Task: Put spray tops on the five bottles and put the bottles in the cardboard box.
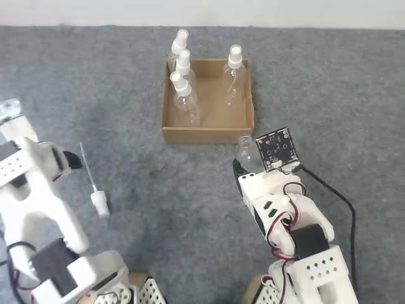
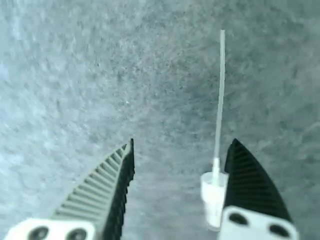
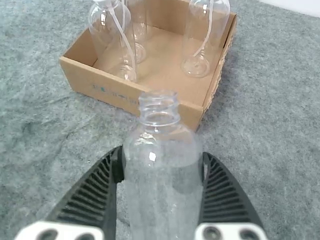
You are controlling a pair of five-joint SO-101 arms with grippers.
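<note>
A shallow brown cardboard box [image 1: 207, 135] sits at the upper middle of the high view on the grey carpeted surface [image 1: 114, 88]. Four clear plastic bottles with white spray tops [image 1: 184, 95] stand upright in it, three bunched along its left side and one by its right wall.

Just below the box's lower right corner, the right hand [image 3: 161, 157] is closed on a fifth clear plastic bottle with a bare threaded neck [image 3: 161, 175]. Both ribbed fingers press against the sides of its body, and it stands upright. In the right wrist view the box lies close beyond it.

At the lower left of the high view, a white spray top with a long thin dip tube [image 1: 99, 204] lies flat on the surface, well apart from the box, its tube pointing towards the frame's upper left. The left hand [image 2: 183, 145] is spread wide over it and holds nothing. The spray top's head is just beside one dark finger [image 2: 247, 185] and partly hidden by it; whether they touch cannot be told.
</note>
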